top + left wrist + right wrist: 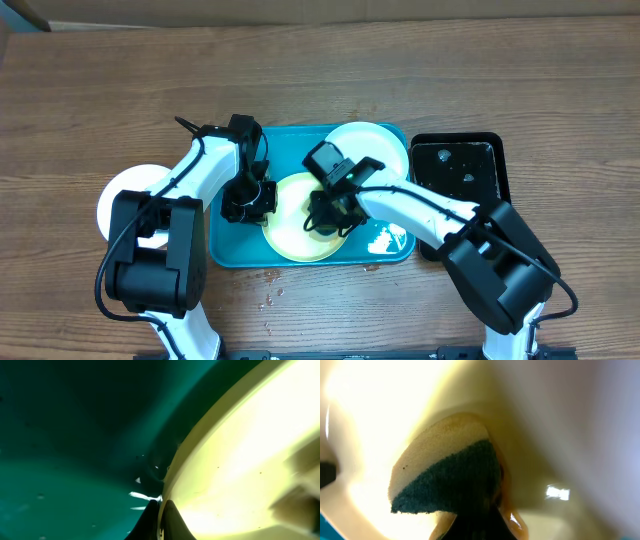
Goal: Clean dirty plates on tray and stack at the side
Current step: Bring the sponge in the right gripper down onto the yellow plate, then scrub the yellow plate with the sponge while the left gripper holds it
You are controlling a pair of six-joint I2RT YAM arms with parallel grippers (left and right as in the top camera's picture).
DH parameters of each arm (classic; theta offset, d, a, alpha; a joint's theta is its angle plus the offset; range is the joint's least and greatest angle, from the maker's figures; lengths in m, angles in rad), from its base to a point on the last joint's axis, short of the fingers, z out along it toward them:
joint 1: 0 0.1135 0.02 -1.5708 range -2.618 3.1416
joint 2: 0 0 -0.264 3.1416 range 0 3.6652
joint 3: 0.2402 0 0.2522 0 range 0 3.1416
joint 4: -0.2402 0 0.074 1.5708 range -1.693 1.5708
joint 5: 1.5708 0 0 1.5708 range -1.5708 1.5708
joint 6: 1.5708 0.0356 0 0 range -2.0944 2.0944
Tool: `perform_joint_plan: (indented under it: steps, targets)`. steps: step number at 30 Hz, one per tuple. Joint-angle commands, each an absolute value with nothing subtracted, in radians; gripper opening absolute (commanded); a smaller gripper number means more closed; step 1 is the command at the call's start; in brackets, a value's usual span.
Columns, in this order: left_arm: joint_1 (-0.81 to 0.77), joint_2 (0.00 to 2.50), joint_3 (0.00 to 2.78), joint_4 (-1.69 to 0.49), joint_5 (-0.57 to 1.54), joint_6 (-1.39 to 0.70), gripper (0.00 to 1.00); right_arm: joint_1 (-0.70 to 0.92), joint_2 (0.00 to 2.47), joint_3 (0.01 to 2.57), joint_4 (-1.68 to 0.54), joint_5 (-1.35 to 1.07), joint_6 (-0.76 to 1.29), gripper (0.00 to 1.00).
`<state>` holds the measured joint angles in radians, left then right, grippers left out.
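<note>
A pale yellow-green plate [290, 238] lies in the middle of the teal tray [225, 250]. My left gripper [262, 200] is shut on the plate's left rim; in the left wrist view its two fingertips [162, 510] pinch the rim [240, 450] over the tray floor [75, 460]. My right gripper [330, 218] is shut on a sponge, yellow with a dark green face [445, 475], and presses it on the plate's surface [395, 390]. A white plate [372, 145] lies in the tray's far right corner. Another white plate [122, 192] lies on the table left of the tray.
A black rectangular tub [460, 165] with water drops stands right of the tray. Light glares off the tray's near right corner. Water drops [270, 290] dot the wooden table in front of the tray. A cardboard edge runs along the back.
</note>
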<state>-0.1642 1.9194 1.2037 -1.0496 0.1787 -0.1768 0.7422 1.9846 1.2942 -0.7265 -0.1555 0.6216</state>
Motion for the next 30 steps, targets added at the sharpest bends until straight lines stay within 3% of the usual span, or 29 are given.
perform_joint_plan:
  steps: [1,19,30]
  targets:
    - [-0.167,1.935,1.199,-1.066,0.112,-0.18,0.04,0.693,2.014,1.272,-0.739,-0.016,0.655,0.04]
    - [-0.163,1.909,1.207,-1.073,0.088,-0.188,0.04,0.69,1.686,1.311,-0.791,0.055,0.571,0.04]
    - [-0.149,1.671,1.208,-1.115,0.017,-0.21,0.04,0.577,1.483,1.311,-0.956,0.126,0.572,0.04]
